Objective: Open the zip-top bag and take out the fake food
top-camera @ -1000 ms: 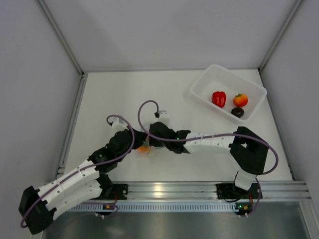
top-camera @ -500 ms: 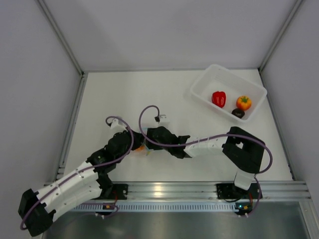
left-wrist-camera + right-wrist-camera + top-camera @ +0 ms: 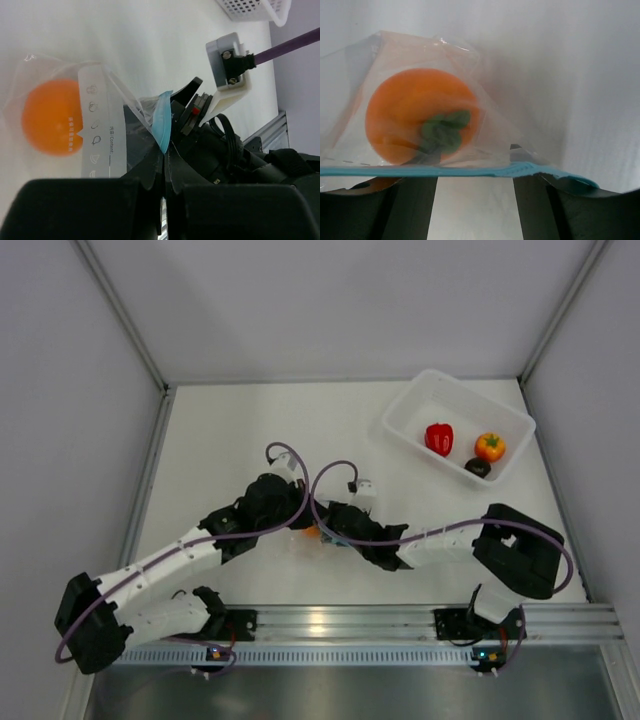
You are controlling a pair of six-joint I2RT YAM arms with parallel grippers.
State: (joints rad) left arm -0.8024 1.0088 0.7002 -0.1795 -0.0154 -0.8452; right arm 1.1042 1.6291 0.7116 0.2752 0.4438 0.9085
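Note:
The zip-top bag (image 3: 105, 125) is clear with a light-blue zip strip (image 3: 162, 120) and holds one orange fruit (image 3: 52, 117). My left gripper (image 3: 166, 160) is shut on the zip strip. In the top view the two grippers meet over the bag, the left gripper (image 3: 303, 524) beside the right gripper (image 3: 336, 530), with the orange fruit (image 3: 312, 532) between them. In the right wrist view the strip (image 3: 445, 171) lies across my right gripper (image 3: 475, 187), whose fingers stand apart, with the fruit (image 3: 417, 117) just beyond. A red pepper (image 3: 438, 438), an orange fruit (image 3: 489, 446) and a dark piece (image 3: 477, 467) lie in the tray.
The white tray (image 3: 412, 410) stands at the far right of the table. Grey walls close in the left, back and right. The aluminium rail (image 3: 340, 620) with the arm bases runs along the near edge. Purple cables loop above both wrists.
Both grippers and the bag have shifted right. The left arm has stretched out. The orange fruit in the tray shifted slightly, then stayed.

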